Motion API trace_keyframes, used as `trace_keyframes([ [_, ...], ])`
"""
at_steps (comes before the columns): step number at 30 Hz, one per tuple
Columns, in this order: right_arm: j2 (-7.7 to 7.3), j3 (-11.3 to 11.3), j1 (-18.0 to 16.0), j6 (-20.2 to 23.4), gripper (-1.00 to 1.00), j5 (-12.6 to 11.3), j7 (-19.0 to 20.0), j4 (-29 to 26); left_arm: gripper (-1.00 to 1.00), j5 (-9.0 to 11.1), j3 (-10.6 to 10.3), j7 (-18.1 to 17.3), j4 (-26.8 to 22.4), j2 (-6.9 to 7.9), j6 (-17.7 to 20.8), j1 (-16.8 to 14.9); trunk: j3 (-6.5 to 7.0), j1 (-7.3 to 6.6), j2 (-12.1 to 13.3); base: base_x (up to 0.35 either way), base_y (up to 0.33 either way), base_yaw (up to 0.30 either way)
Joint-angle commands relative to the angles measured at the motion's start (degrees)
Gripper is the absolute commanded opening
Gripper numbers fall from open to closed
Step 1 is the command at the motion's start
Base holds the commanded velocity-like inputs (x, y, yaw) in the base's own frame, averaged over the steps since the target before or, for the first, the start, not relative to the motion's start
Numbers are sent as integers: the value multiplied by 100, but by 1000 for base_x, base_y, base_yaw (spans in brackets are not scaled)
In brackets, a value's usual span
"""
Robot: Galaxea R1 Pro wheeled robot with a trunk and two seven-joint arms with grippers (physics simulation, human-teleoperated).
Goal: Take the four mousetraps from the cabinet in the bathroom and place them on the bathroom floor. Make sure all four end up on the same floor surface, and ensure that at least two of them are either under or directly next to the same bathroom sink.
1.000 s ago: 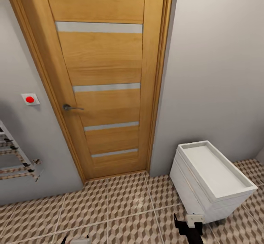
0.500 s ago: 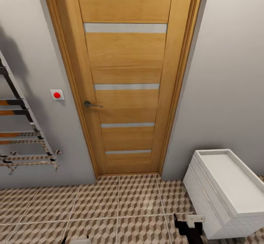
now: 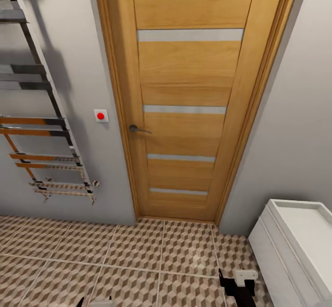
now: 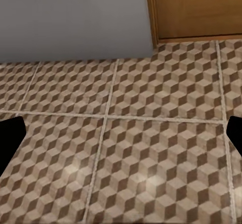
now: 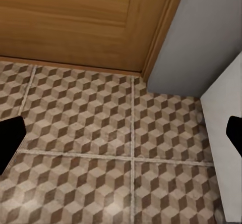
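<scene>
The mousetraps, the cabinet and the bathroom sink are out of view. The bathroom floor (image 3: 138, 256) with its brown and beige cube tiles spreads below me. In the head view my right gripper (image 3: 237, 288) pokes up at the bottom edge, and my left gripper (image 3: 94, 303) barely shows. The left wrist view has my left gripper (image 4: 121, 138) open over bare tiles (image 4: 151, 148), its dark fingertips (image 4: 7, 138) far apart. Over the floor (image 5: 91, 148) near the door's foot, my right gripper (image 5: 121, 138) is open and holds nothing.
A closed orange wooden door (image 3: 189, 104) with a lever handle (image 3: 136, 128) stands straight ahead. A chrome towel rail (image 3: 41, 127) hangs on the grey wall to its left, beside a red button (image 3: 100, 115). A small white boxy unit (image 3: 295, 247) sits at the right.
The camera has swung left: door and white unit slid right in the picture and more of the towel rail came in. Both grippers hold the same pose.
</scene>
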Motion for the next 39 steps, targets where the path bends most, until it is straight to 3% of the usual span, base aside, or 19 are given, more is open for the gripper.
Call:
trace_keyframes([
  [1,-2,51,-2,-6,100,-17,-35,-4,100,58,-50,-1,25,-6,-34,-12,-10,2,-9,0,0,290],
  [39,36,51,-2,-6,100,-17,-44,-4,100,58,-50,-1,25,-6,-26,-12,-10,2,-9,0,0,290],
])
